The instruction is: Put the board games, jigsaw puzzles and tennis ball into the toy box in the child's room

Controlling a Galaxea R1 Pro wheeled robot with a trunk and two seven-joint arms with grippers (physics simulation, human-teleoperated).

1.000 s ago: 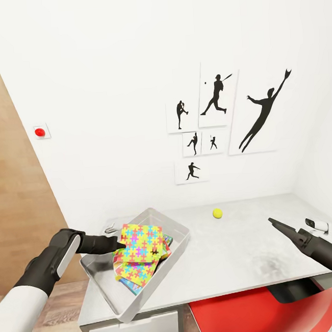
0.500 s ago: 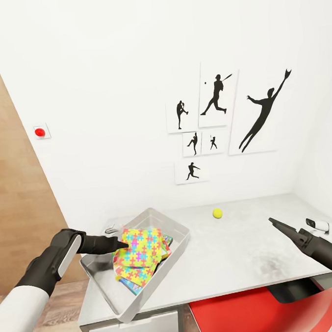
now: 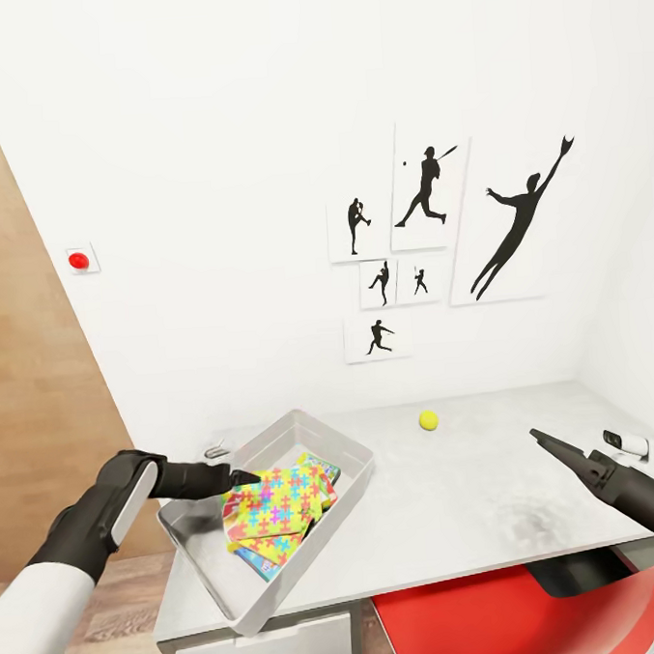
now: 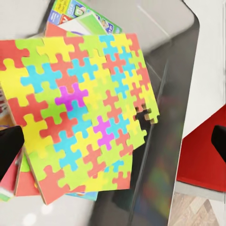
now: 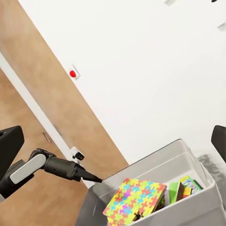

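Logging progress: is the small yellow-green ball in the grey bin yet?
Out. The small yellow-green ball sits on the light-grey desk top, beyond the grey bin.

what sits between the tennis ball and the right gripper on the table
Nothing: in the head view the table is bare between the tennis ball and the right gripper.

The head camera looks forward and down over the grey surface (image 3: 453, 493), with the toy box (image 3: 200, 552) at 7 o'clock. The left wrist camera hangs close above the top jigsaw puzzle (image 4: 77, 115), looking down into that box. The right wrist camera looks from farther off across the surface at the same toy box (image 5: 181, 157) and puzzle (image 5: 134, 197).
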